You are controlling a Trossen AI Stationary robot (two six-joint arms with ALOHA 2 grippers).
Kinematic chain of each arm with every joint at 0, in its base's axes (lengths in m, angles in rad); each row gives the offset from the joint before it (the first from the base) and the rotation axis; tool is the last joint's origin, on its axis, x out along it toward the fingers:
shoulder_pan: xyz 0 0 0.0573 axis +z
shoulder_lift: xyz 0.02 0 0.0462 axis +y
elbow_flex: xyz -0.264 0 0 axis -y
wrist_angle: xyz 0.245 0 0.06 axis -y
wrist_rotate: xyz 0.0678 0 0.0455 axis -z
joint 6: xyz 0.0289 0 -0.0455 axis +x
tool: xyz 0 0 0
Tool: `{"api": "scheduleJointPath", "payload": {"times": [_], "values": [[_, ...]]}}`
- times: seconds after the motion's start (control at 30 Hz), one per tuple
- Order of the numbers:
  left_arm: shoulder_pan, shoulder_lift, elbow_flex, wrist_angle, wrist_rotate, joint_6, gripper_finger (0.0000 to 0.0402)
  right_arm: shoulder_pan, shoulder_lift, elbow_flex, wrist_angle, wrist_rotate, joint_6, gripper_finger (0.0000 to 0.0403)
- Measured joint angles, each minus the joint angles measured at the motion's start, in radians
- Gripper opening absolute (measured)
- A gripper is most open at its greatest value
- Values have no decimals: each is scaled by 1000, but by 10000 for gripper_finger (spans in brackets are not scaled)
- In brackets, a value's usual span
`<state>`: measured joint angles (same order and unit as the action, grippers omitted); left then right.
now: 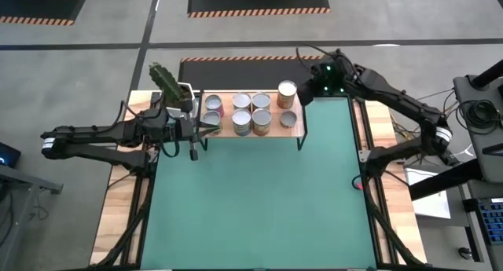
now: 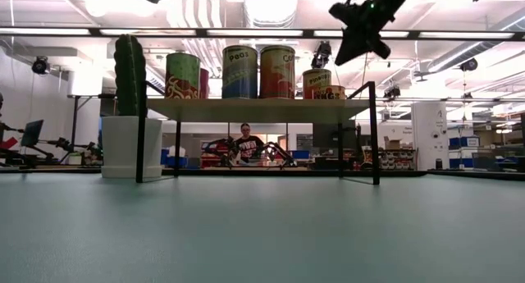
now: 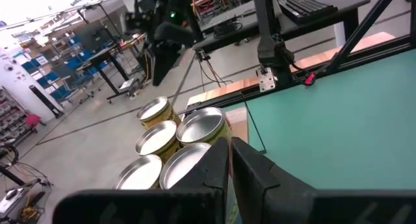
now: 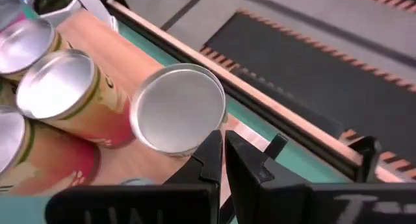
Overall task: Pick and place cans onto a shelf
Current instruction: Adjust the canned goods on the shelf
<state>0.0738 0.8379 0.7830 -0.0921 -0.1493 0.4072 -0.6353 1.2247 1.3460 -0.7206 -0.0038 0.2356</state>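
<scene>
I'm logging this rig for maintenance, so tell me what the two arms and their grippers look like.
Both arms are dark, jointed and slim. The left arm has a white band near its elbow. The right arm carries loose black cables and a green light by its wrist. The left gripper and right gripper have black, angular, wedge-shaped fingers.

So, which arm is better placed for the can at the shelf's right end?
Right: its hand sits beside that can; the left hand is at the shelf's other end.

cans (image 1: 251, 112) — 8 | shelf (image 1: 275, 133) — 1 | cactus pot (image 1: 179, 93) — 1 | arms — 2
</scene>
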Motion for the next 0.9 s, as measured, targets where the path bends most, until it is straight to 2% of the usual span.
{"api": "scheduleJointPath", "payload": {"times": [0.07, 0.37, 0.9], "values": [[0, 0, 0, 0, 0, 0, 0, -23, 20, 0, 0, -27, -4, 9], [0, 0, 0, -7, 0, 0, 0, -38, 117, 4, -8, -23, -14, 9], [0, 0, 0, -20, 0, 11, 0, -21, 195, 26, 53, -30, -28, 9]]}}
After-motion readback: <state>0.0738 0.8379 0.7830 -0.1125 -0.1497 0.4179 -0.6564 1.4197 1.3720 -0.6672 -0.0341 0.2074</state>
